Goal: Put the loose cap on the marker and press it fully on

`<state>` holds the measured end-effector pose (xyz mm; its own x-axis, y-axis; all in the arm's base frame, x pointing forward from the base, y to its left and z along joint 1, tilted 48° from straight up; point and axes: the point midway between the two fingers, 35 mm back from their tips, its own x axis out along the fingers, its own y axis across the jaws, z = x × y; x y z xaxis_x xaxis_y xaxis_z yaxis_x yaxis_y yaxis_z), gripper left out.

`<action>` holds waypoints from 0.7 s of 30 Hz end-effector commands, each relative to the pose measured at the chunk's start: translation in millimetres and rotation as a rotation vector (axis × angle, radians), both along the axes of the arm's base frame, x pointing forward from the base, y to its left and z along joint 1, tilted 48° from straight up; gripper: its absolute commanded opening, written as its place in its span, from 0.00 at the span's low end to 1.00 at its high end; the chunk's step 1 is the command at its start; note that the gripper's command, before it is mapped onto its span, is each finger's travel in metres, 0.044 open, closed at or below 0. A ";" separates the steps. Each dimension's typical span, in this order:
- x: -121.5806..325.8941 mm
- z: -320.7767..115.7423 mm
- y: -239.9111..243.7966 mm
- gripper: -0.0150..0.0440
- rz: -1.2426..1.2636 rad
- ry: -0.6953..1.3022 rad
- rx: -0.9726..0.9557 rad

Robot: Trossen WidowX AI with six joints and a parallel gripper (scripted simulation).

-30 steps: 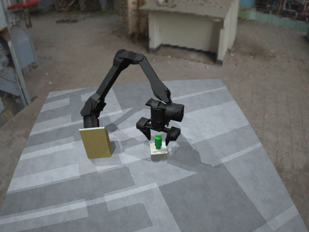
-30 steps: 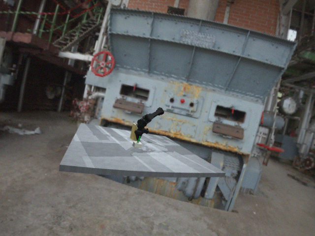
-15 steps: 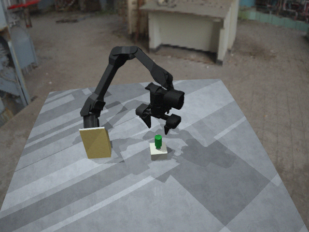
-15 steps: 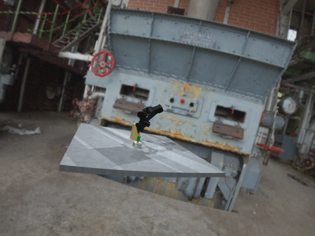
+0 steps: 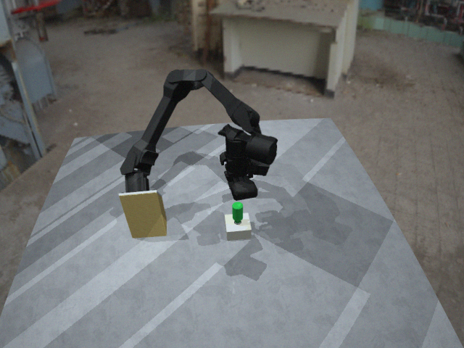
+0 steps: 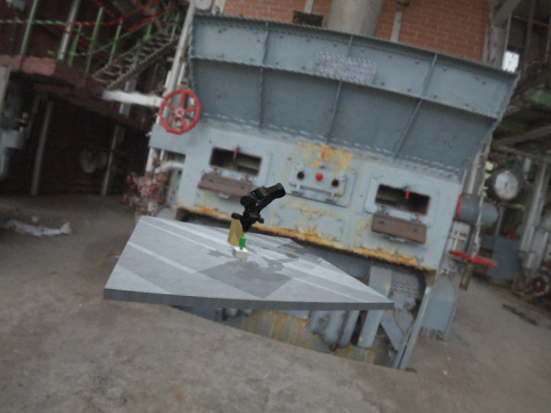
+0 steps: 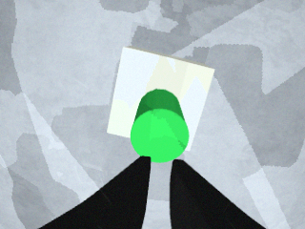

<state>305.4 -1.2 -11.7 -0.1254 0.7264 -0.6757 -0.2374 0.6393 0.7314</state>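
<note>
The green cap [image 5: 237,212] [image 6: 242,243] [image 7: 159,135] stands upright over the marker in the middle of the pale holder block [image 5: 238,235] [image 6: 240,255] [image 7: 128,76]. Below the cap, a thin ring [image 5: 237,222] shows just above the block. The rest of the marker is hidden, and whether the cap is fully on cannot be told. My gripper [image 6: 244,230] [image 7: 160,167] is shut and empty, with a narrow gap between its fingers. It hangs above the cap, apart from it. In the top view its fingertips are hidden by the gripper's own body.
A tall yellow-tan block [image 5: 146,215] [image 6: 234,232] stands in front of the arm's base, to the left of the holder in the top view. The arm arches behind them over the grey table [image 5: 187,307] [image 6: 155,275]. Shadows fall around the holder.
</note>
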 end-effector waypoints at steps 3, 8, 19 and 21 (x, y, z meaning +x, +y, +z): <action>-0.9 -1.3 1.2 0.25 -0.087 0.095 -0.013; -0.9 -1.3 1.2 0.25 -0.087 0.095 -0.013; -2.4 -9.4 10.0 0.25 -0.087 0.095 -0.012; -2.7 -11.2 12.1 0.25 -0.087 0.095 -0.012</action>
<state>305.2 6.5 -19.3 -0.1231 0.7248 -0.6778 -0.1203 0.6671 0.7352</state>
